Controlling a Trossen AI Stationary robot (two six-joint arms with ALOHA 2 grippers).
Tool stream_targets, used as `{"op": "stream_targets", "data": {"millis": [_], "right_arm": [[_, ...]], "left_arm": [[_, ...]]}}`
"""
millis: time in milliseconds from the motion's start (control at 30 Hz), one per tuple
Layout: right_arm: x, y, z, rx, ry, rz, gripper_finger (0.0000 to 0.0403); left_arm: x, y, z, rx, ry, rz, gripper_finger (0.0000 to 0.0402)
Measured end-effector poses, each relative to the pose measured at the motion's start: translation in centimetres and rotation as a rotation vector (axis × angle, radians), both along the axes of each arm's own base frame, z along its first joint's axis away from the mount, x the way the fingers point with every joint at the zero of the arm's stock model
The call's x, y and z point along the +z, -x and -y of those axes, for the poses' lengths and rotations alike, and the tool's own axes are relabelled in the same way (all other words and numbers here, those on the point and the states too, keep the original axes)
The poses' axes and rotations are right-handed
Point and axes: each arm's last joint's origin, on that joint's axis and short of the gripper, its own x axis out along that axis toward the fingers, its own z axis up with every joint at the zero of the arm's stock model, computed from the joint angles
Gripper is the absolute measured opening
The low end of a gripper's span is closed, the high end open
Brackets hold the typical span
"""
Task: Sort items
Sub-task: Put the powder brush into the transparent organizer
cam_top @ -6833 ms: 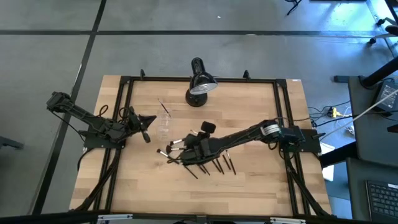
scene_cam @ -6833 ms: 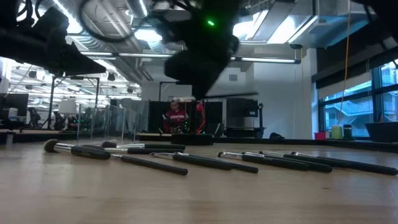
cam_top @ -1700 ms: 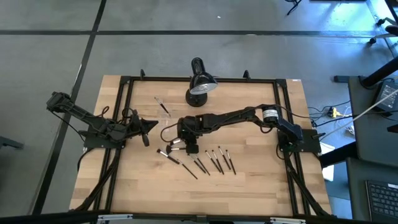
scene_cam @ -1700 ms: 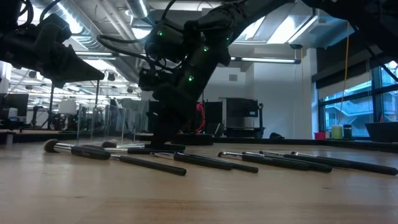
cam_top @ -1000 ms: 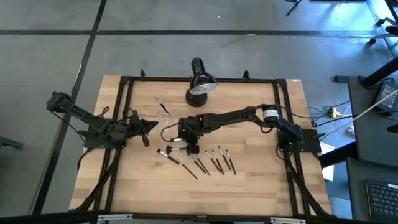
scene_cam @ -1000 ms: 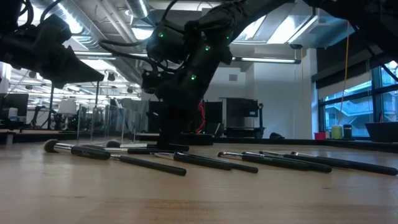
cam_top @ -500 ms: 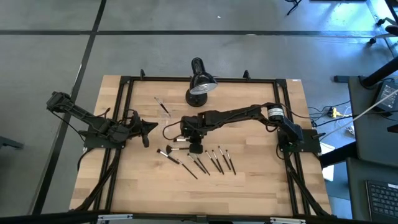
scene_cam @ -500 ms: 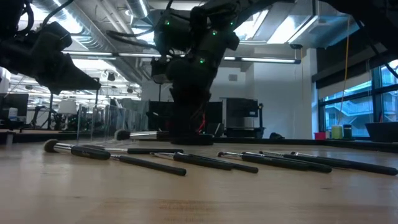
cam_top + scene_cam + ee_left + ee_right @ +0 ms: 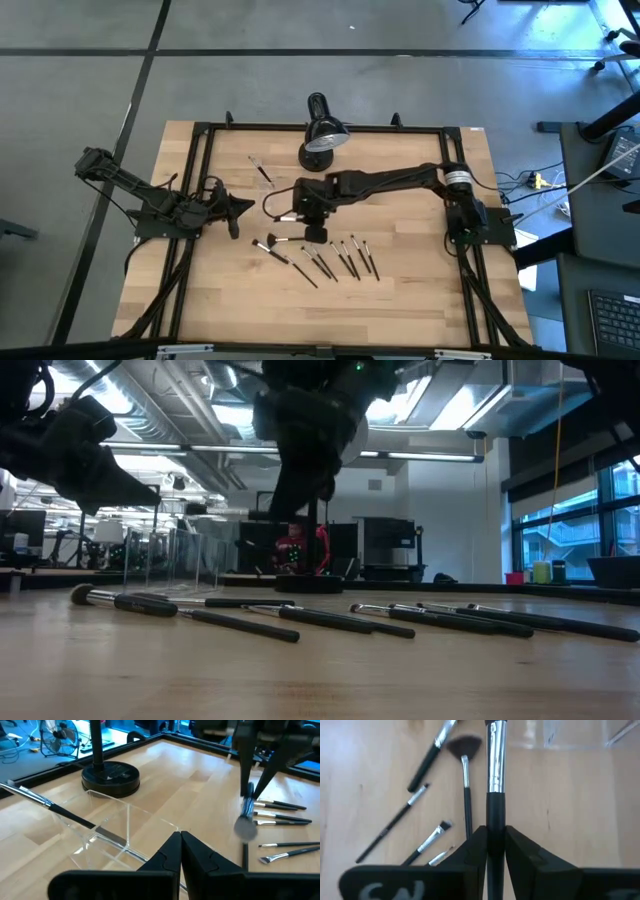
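Observation:
My right gripper [image 9: 495, 842] hangs over the table's middle [image 9: 303, 212], shut on one makeup brush [image 9: 494, 775] with a dark handle and silvery ferrule. The left wrist view shows this brush [image 9: 246, 812] in the air, bristle end nearest. The other brushes [image 9: 340, 258] lie flat on the wood just nearer than it, among them a fan brush [image 9: 464, 750]. A clear cup [image 9: 107, 832] lies between the arms, with one brush [image 9: 42, 802] resting on its rim. My left gripper [image 9: 180, 836] waits shut at the table's left [image 9: 243, 206], touching nothing. My right gripper pinches the brush's dark handle [image 9: 495, 817] between its two fingers, just behind the ferrule. The fingers slant down from the table's right side and cross the brush. The brush is lifted clear of the table, its bristle end sticking out to the left, about level with the fingertips.
A black desk lamp [image 9: 322, 135] stands at the far middle, its round base [image 9: 110, 775] beyond the cup. A black frame [image 9: 200, 180] runs around the tabletop. Bare wood lies toward the near edge [image 9: 330, 315].
My right gripper has risen from the table with the brush. The brush lay on the wood a second ago and now hangs clear in the air. The other brushes have stayed where they were.

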Motion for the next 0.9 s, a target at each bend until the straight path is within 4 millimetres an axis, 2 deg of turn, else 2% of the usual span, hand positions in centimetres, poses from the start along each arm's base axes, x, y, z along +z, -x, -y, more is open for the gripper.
{"op": "stream_targets", "data": {"millis": [267, 467, 633, 767, 900], "right_arm": [[1.8, -1.0, -1.0, 0.027, 0.003, 0.186, 0.0056], [3.6, -2.4, -0.9, 0.008, 0.021, 0.422, 0.0068], [4.8, -3.1, -0.9, 0.024, 0.04, 0.565, 0.0061], [4.7, -3.2, -1.0, 0.031, 0.048, 0.608, 0.0055], [2.2, -3.0, -0.9, 0.014, 0.013, 0.681, 0.0061]], "left_arm": [[0.0, 0.0, 0.0, -0.015, 0.012, 0.0, 0.0006], [0.0, 0.0, 0.1, -0.034, 0.022, -0.001, 0.0006], [0.0, -0.1, 0.2, -0.076, 0.048, -0.001, 0.0006], [0.0, -0.1, 0.3, -0.088, 0.061, 0.0, 0.0006], [0.0, -0.1, 0.3, -0.086, 0.065, 0.005, 0.0006]]}}
